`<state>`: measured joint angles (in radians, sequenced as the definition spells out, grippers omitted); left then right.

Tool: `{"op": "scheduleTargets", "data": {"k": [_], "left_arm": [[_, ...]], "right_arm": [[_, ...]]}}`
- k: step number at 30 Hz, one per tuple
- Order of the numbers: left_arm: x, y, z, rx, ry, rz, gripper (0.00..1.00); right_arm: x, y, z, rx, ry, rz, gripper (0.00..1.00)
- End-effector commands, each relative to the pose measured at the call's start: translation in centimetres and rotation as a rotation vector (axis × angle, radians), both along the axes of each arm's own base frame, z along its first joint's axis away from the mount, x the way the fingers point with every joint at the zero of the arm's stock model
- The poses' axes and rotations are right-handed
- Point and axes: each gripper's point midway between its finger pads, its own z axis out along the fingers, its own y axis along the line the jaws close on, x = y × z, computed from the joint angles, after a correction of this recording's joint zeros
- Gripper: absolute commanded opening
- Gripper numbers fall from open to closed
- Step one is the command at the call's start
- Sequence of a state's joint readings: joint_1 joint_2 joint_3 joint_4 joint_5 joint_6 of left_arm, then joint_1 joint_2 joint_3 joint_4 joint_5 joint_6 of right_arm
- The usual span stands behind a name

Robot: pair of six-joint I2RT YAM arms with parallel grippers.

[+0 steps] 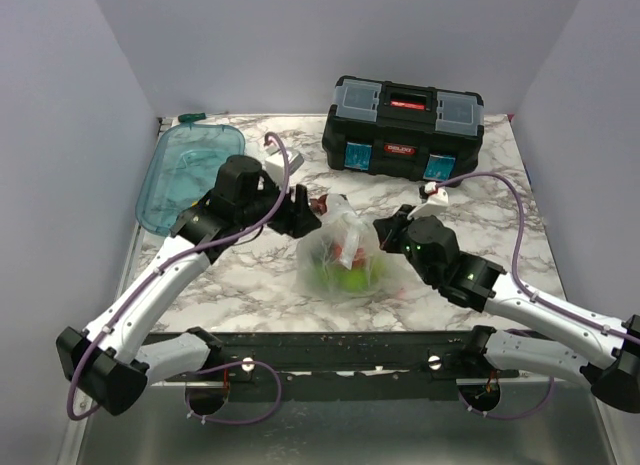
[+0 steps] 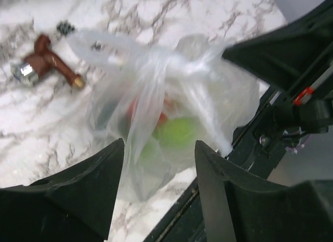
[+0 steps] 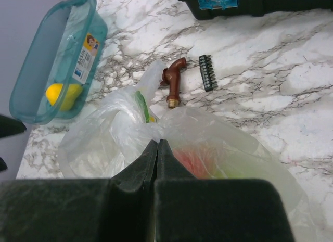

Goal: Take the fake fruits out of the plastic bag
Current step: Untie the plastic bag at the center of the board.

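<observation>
1. The bag (image 1: pixel 342 253) lies at centre frame in the top view, between both arms.
2. The left gripper (image 2: pixel 158 148) is open, its jaws either side of a bag fold, not clamped.
3. The right gripper (image 3: pixel 157 145) is closed; I judge it pinches the film.
4. Done: one yellow fruit (image 3: pixel 61 94) sits in the tub (image 3: pixel 31 70), upper left of the right wrist view.
5. Left: a green fruit (image 2: pixel 177 132) and a red fruit (image 3: pixel 190 161) are inside the bag. I cannot tell whether there are others.

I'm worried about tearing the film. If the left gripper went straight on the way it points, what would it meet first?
The bag: a fold of it hangs inside the open left gripper. A green fruit lies behind the film, probably next; how far behind is unclear.
</observation>
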<state>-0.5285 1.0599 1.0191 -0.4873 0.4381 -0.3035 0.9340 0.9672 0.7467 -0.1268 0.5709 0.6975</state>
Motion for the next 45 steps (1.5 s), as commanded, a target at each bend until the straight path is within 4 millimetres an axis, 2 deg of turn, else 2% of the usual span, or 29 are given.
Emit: {"op": "scheduleTargets", "data": {"k": [1,3,7,13,16,24,25,28,30,34,36,40,41,43,45], "left_arm": [[2.3,-0.8,2.7,0.103,-0.021,0.037,0.58],[2.8,-1.8,2.5,0.16,-0.028,0.0,0.59],[4.1,-3.2,0.7,0.266,-0.027,-0.012,0.6],[3.6,-4.5,0.0,0.245,-0.075,-0.064,0.58],[2.7,-4.8,-0.5,0.218,-0.058,-0.09,0.57],[3.2,-4.4,-3.3,0.271,-0.005,-0.044,0.52],[3.2,-4.5,-3.5,0.27,0.001,-0.047,0.47],[3.4,-4.3,-3.4,0.281,-0.005,-0.033,0.13],[3.8,-3.5,-3.0,0.3,-0.037,0.001,0.01],[3.9,-1.8,-1.9,0.299,-0.124,0.061,0.0],[3.9,-1.1,-1.0,0.283,-0.166,0.094,0.0],[4.1,0.5,1.1,0.242,-0.264,0.18,0.0],[4.1,1.0,1.7,0.228,-0.294,0.203,0.0],[3.9,1.3,2.2,0.198,-0.334,0.212,0.0],[3.3,0.9,2.5,0.165,-0.342,0.184,0.0]], "right_arm": [[-0.3,0.8,3.1,0.049,-0.076,0.068,0.01],[-0.4,1.1,3.5,0.055,-0.083,0.087,0.01],[-0.7,1.5,3.6,0.059,-0.081,0.116,0.01],[-1.0,1.9,3.6,0.064,-0.078,0.146,0.01],[-1.1,2.2,3.7,0.07,-0.076,0.161,0.01],[-1.8,4.0,3.1,0.088,-0.063,0.254,0.01],[-2.0,4.2,3.0,0.088,-0.059,0.266,0.01],[-2.1,4.5,3.0,0.088,-0.056,0.284,0.01],[-1.9,4.1,3.3,0.092,-0.064,0.258,0.01],[-1.2,1.8,2.4,0.048,-0.022,0.132,0.01],[-0.8,0.0,1.5,0.017,0.01,0.034,0.01],[-0.3,-5.0,-0.6,0.007,0.074,-0.254,0.01],[-0.4,-5.6,-0.8,0.008,0.084,-0.287,0.01],[-0.5,-5.3,-0.5,-0.007,0.077,-0.256,0.01],[-0.4,-3.5,0.7,-0.045,0.033,-0.127,0.05]]}}
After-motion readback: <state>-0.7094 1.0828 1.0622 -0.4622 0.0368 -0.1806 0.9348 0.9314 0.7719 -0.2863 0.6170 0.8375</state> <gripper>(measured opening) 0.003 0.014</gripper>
